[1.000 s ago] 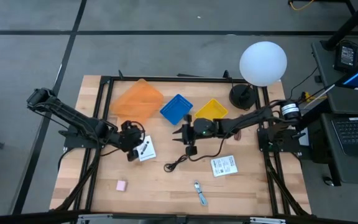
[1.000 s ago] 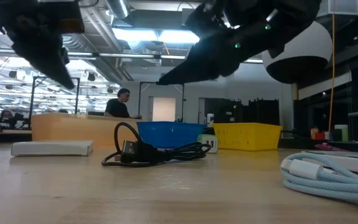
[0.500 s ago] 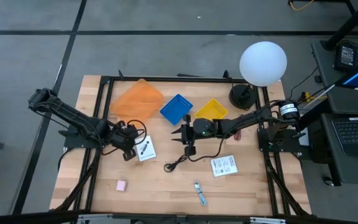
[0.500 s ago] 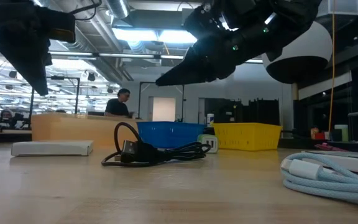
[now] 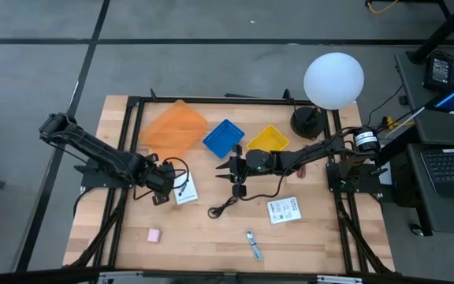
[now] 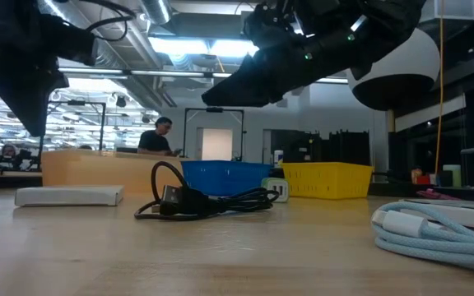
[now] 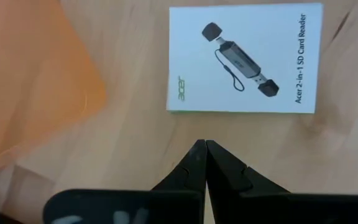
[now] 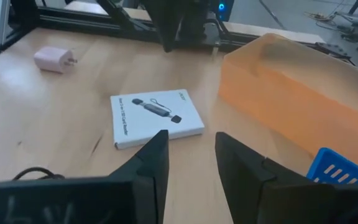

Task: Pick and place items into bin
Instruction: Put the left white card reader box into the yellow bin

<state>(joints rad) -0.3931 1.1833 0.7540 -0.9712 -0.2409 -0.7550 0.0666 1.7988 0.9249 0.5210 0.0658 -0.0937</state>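
A white card box (image 7: 244, 59) printed with a card reader lies flat on the wood table (image 5: 211, 237). My left gripper (image 7: 204, 146) hangs shut just above the bare wood beside it, at the table's left (image 5: 162, 196), pointing steeply down. My right gripper (image 8: 191, 149) hovers open and empty over the table's middle (image 5: 233, 178), above a black coiled cable (image 6: 204, 201). The cable (image 5: 227, 207), a white printed packet (image 5: 284, 209), a pink block (image 5: 154, 234) and a pale blue cable (image 5: 254, 244) lie loose on the wood.
Three bins stand along the far side: orange (image 5: 175, 126), blue (image 5: 224, 138) and yellow (image 5: 267, 140). A round white lamp (image 5: 333, 79) stands at the far right corner. The pale blue cable (image 6: 434, 230) lies near the low camera. A person stands in the room behind.
My left gripper has tipped from a slant to pointing almost straight down and drawn slightly toward the table's left, staying shut. My right gripper has rolled a little in place.
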